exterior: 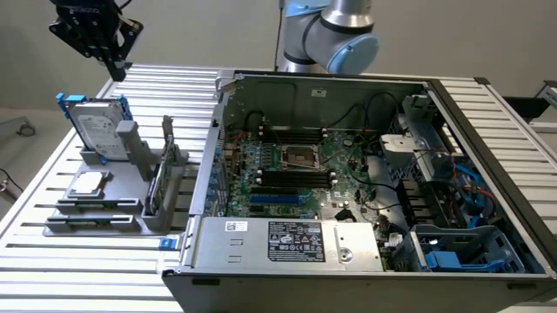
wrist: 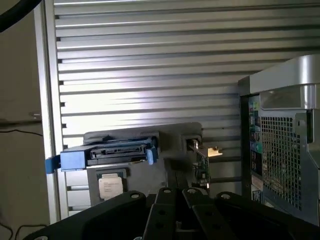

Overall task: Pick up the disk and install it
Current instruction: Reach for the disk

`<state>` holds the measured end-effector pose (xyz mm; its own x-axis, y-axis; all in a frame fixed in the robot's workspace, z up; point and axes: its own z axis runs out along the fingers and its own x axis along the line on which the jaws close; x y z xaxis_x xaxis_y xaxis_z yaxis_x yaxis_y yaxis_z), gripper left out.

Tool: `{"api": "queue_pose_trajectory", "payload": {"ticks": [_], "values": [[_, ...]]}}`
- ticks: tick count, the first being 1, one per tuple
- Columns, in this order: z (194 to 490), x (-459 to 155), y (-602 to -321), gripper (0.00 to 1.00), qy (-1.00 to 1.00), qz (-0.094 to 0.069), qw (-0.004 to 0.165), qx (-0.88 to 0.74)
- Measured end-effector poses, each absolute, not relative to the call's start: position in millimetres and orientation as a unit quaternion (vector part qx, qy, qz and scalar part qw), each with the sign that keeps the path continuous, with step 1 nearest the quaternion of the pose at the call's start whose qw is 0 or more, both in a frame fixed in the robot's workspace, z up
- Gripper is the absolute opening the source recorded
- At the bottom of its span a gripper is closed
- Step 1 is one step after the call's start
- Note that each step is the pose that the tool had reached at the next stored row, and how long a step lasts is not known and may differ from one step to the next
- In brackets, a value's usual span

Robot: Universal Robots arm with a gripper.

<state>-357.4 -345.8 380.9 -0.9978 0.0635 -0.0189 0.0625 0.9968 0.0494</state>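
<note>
The disk [exterior: 98,129], a silver drive with a white label and a blue carrier frame, stands upright in a grey holder [exterior: 130,163] at the exterior view's left. My gripper [exterior: 115,70] hangs above and behind it, well clear of it, fingers shut with nothing between them. In the wrist view the disk [wrist: 117,152] appears edge-on with its blue frame ends sticking out, beyond my closed gripper [wrist: 175,194].
A small square chip [exterior: 90,184] and a thin circuit card [exterior: 165,171] sit in the same holder. An open computer case [exterior: 205,163] with its motherboard [exterior: 304,169] and a blue drive bay [exterior: 452,257] occupies the slatted aluminium table [exterior: 78,267]. The case's grille [wrist: 285,155] is close by.
</note>
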Motion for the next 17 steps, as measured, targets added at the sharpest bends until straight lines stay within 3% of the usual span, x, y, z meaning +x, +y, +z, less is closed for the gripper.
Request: {"api": "queue_pose_trajectory", "payload": {"ticks": [17], "values": [[379,-435,-324,0.11,0.999,0.024,0.01,0.032]]}}
